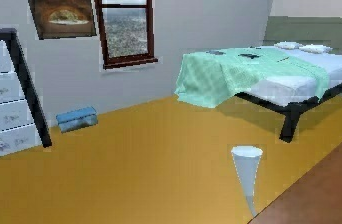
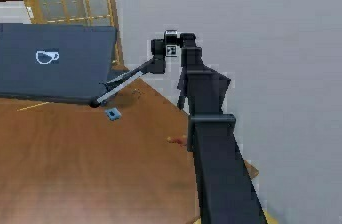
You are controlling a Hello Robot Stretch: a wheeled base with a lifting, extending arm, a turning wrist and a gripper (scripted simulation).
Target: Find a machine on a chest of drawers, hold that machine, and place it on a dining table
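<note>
Your machine, a flat dark-grey closed laptop with a white cup mark on its lid (image 2: 49, 60), is tilted over the brown wooden tabletop (image 2: 69, 165), one edge at the tips of the jaws; that suits the dark square arm (image 2: 214, 145) stretched out to set it down. You cannot tell how the jaws stand, nor whether they hold it or the wood bears it. The white chest of drawers (image 1: 1, 95) stands well apart, so placing seems the step.
</note>
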